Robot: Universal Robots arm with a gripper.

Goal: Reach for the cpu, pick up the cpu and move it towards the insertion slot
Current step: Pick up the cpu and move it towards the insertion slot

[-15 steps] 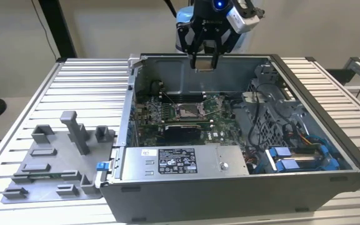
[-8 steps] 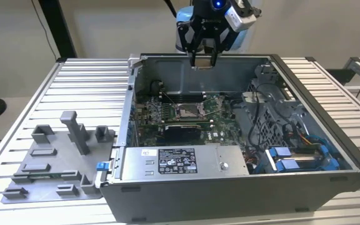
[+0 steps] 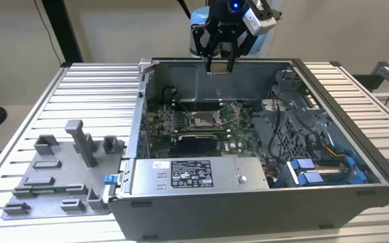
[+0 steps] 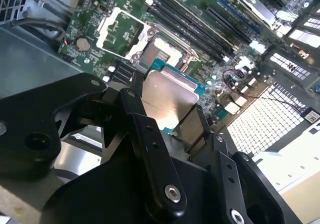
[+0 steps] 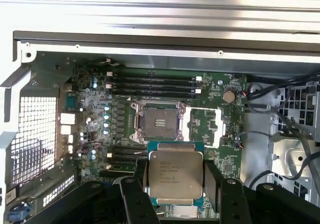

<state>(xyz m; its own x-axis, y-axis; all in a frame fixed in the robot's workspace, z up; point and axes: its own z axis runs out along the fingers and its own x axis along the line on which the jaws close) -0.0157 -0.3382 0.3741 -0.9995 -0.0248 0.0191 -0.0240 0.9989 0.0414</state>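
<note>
Inside open computer case (image 3: 384,172), cpu (image 5: 175,175) hangs clamped above insertion slot (image 5: 156,121).

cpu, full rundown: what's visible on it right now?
The cpu is a thin square chip with a silvery-grey metal lid, dark print on it, and a green edge around the lid. It is clamped at two opposite edges by the gripper, whose black fingers press against its sides. In both wrist views it hangs above the open case, face toward the camera, short of the insertion slot, not touching the board.
</note>
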